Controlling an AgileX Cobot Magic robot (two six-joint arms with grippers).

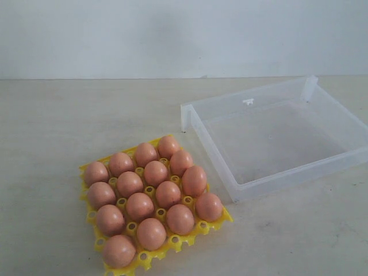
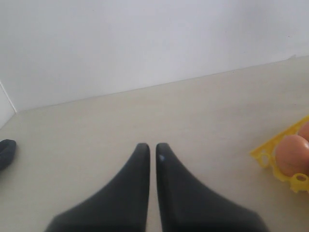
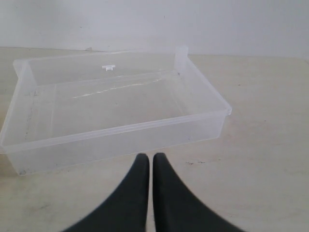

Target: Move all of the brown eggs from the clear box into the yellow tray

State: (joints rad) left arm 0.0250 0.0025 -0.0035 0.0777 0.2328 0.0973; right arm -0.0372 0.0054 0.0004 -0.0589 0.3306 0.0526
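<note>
Several brown eggs [image 1: 156, 172] fill the cups of the yellow tray [image 1: 224, 218] at the front left of the exterior view. To its right lies the clear box [image 1: 213, 152], and I see no egg in it. Neither gripper shows in the exterior view. My left gripper [image 2: 149, 147] is shut with nothing in it, over bare table; a corner of the yellow tray [image 2: 264, 154] with one brown egg [image 2: 292, 154] and part of a second shows at that view's edge. My right gripper [image 3: 147, 157] is shut and holds nothing, just outside the near wall of the clear box [image 3: 120, 137].
A pale wall runs behind the beige table [image 1: 52, 121]. A dark rounded object [image 2: 6, 152] lies on the table at the edge of the left wrist view. The box has a small white tab [image 1: 248, 102] on its far rim.
</note>
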